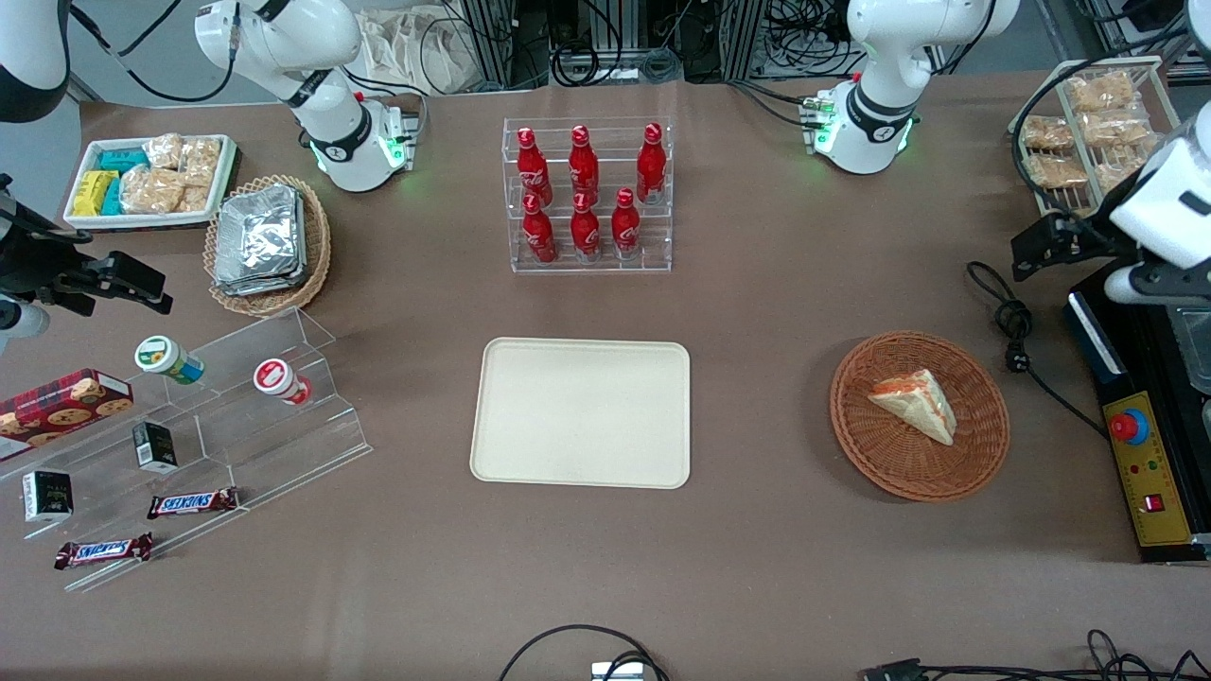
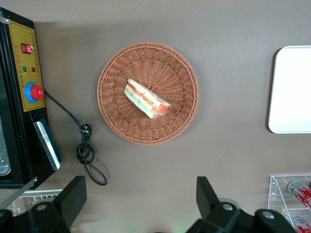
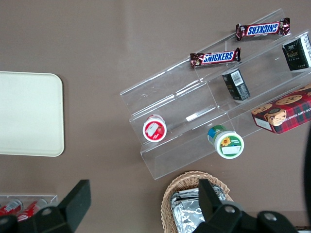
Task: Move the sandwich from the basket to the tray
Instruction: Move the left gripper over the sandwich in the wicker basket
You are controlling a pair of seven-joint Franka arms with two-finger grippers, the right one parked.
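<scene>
In the middle, the tray (image 1: 581, 412) lies bare on the desk (image 1: 757, 567). At its 3 o'clock, the sandwich (image 1: 916, 404) sits in the basket (image 1: 889, 468). High above, the gripper (image 2: 138, 199) hovers, fingers (image 2: 73, 196) released. Approach step: next, descend and grasp.

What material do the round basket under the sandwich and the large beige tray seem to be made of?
The basket looks like woven wicker, reddish-brown, its strands radiating from the centre. The tray seems moulded plastic or fibre, cream and matte, with no weave or glare. The open gripper hangs above the table beside the basket; the sandwich lies untouched.
</scene>
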